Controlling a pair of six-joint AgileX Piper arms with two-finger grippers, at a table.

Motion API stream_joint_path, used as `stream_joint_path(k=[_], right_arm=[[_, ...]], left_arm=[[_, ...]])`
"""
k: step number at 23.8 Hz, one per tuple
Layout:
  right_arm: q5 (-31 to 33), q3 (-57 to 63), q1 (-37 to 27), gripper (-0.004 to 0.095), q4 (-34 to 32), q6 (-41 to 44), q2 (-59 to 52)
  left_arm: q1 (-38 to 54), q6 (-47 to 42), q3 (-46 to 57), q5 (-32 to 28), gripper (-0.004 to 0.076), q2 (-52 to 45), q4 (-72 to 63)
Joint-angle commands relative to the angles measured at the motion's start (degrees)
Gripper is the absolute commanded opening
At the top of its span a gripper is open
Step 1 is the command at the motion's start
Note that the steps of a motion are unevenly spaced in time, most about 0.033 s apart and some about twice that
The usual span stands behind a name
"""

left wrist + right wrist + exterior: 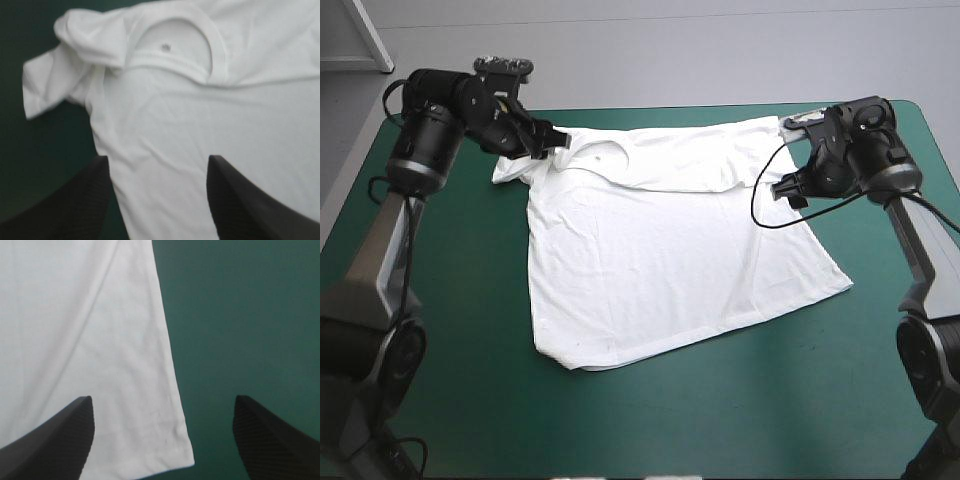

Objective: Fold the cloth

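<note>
Both my grippers are wide open right now, nothing pinched in either one. My left gripper hangs over the white short-sleeved fabric T-shirt. There's cloth under the gap between its black fingers, the round ribbed collar just ahead, and a crumpled sleeve off to the side. My right gripper straddles a straight shirt edge. The corner sits between the fingers and bare teal-green table cover lies beside it. The shirt's spread mostly flat mid-table, and the band along its far side looks doubled over.
</note>
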Motion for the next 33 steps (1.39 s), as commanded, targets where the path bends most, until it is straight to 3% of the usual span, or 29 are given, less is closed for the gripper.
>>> stream_joint_path(k=[1,10,16,20,24,29,33], right_arm=[[-2.49,6.25,-1.08,0.0709,-0.72,-0.67,-7.05],[-8.66,22.92,-1.72,0.0709,2.77,0.20,-15.05],[-9.45,27.56,-1.72,0.0709,4.02,0.20,-17.66],[-9.15,27.56,-1.72,0.0710,5.56,0.20,-18.25],[-9.15,27.56,-1.72,0.0709,6.71,0.20,-18.92],[-8.95,28.74,-1.72,0.0709,4.06,0.94,-18.92],[-15.94,31.33,-2.89,0.0709,2.32,1.93,-17.95]], left_arm=[[-0.32,-1.52,13.38,1.87,0.0419,-11.91,-0.69],[-0.32,-7.72,48.10,-0.75,0.0419,-31.01,-0.58],[-0.32,-9.78,62.92,-7.80,0.0419,-37.26,-6.93],[-3.08,-9.68,72.15,-19.16,0.0419,-37.14,-11.20],[-9.09,-13.36,75.64,-30.51,0.0419,-34.67,-9.93],[-10.59,-16.31,75.64,-32.68,0.0419,-26.07,-7.56],[-12.41,-15.06,75.64,-34.98,0.0404,-24.66,-9.27]])
